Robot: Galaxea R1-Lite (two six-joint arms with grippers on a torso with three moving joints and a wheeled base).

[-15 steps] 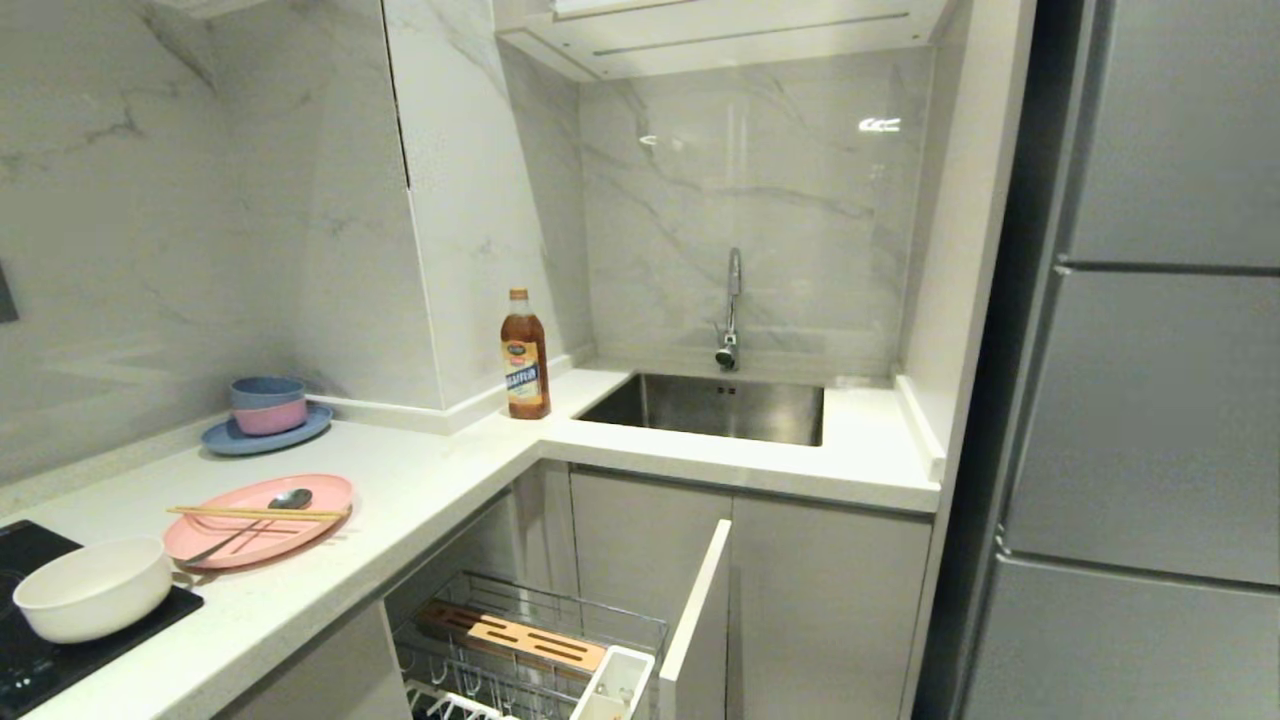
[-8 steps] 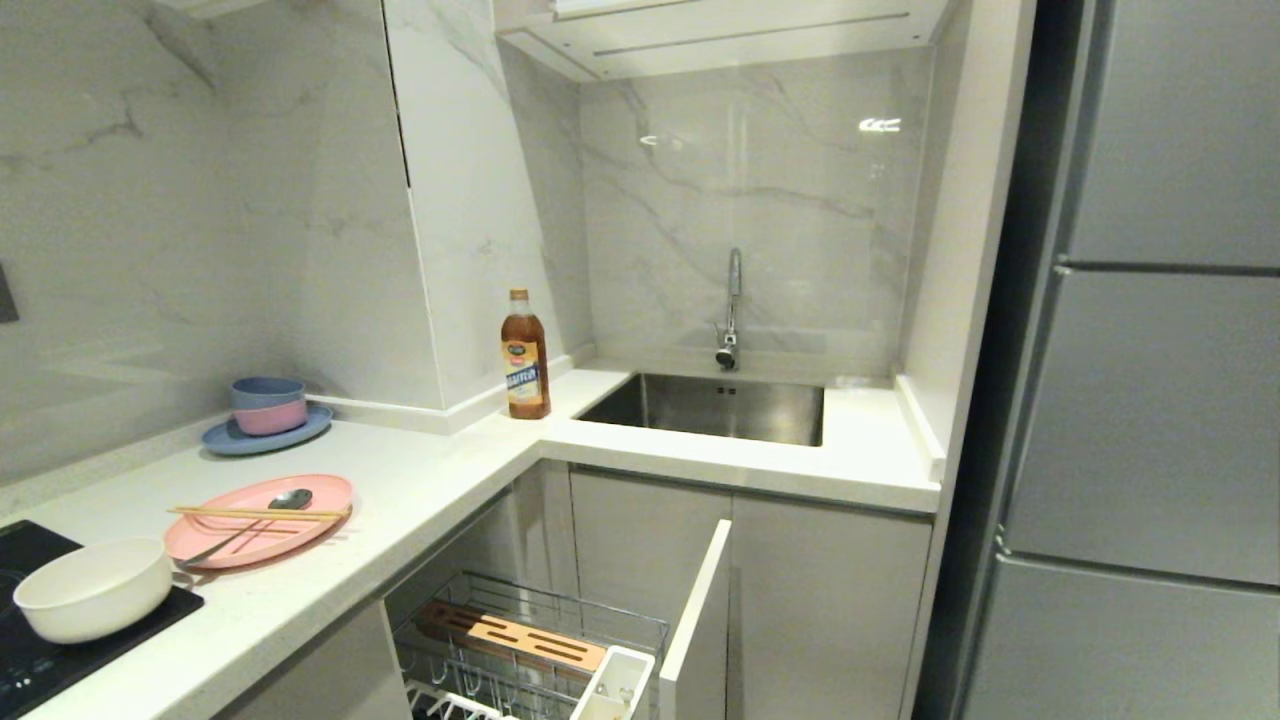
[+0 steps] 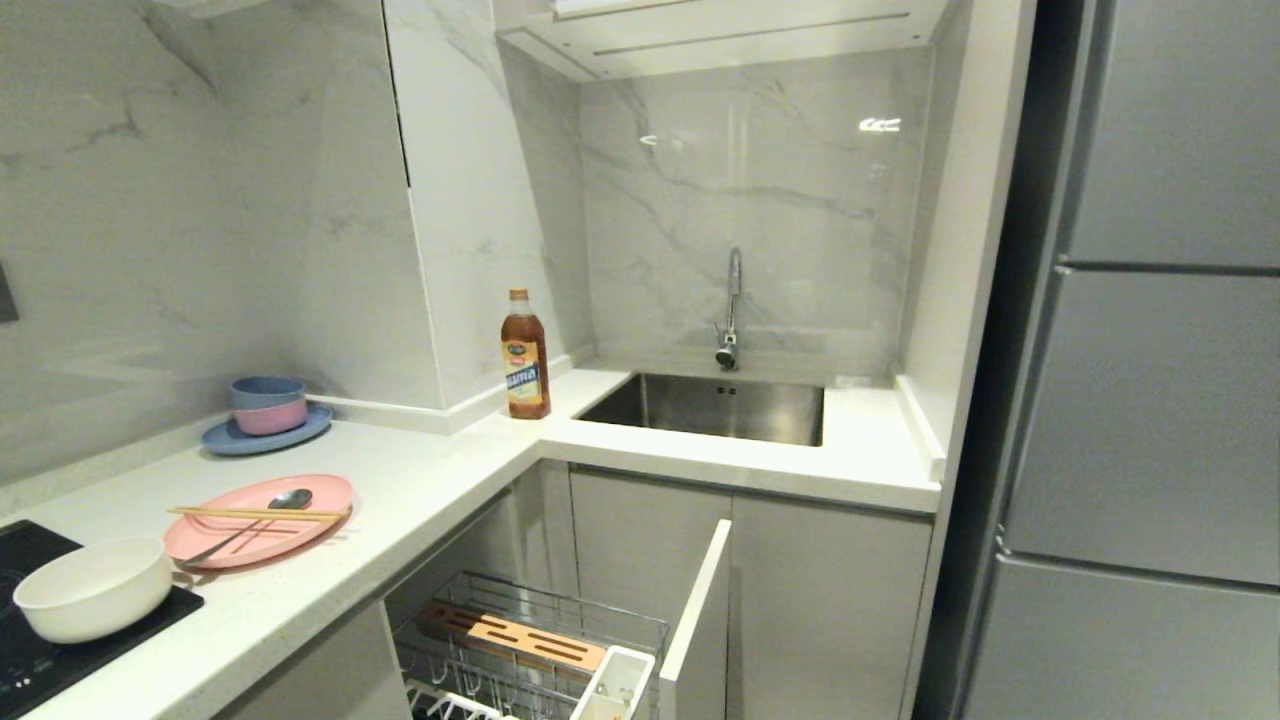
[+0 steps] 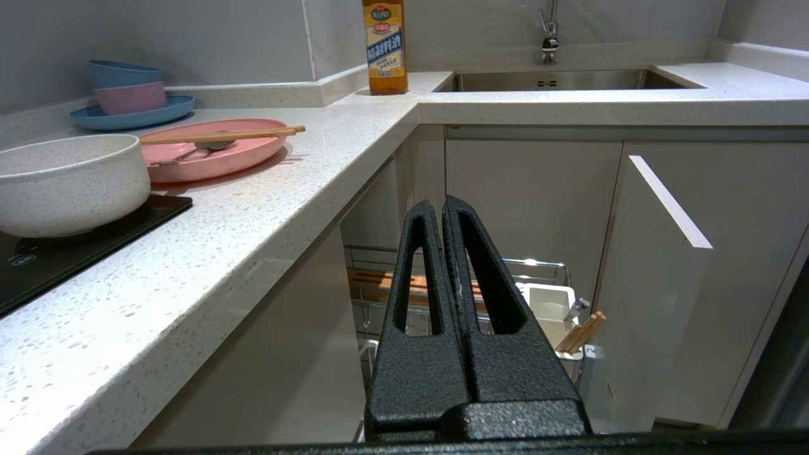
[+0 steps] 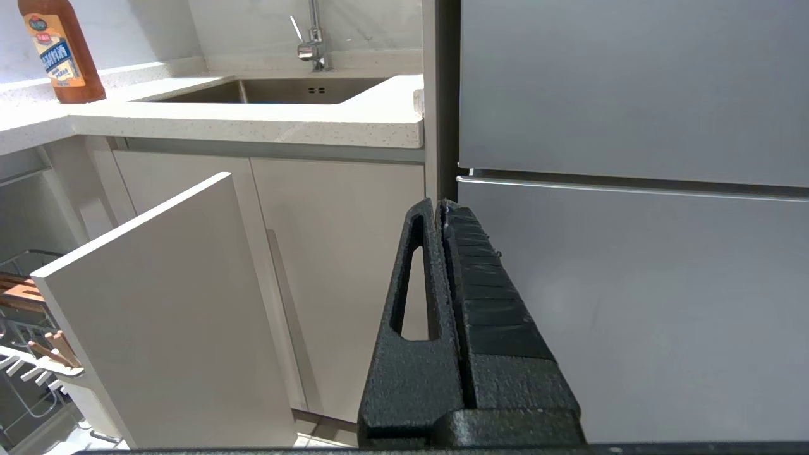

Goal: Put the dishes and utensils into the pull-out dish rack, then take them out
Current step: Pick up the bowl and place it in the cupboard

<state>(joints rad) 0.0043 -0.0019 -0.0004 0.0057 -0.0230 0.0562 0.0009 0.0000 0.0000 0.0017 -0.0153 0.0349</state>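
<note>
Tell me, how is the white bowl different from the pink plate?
The bowl is deep and round; the pink plate is flat and wider. The bowl is cream-white and empty; the plate is pink and carries the chopsticks and spoon. The bowl sits on the black cooktop, the plate on the white counter. Both are matte.

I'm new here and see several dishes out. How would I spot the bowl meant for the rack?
Start at the white countertop left of the sink. At its near end lies a black cooktop; the cream-white bowl sits on it. Unlike the stacked blue and pink bowls farther back, it stands alone, pale and speckled.
</note>
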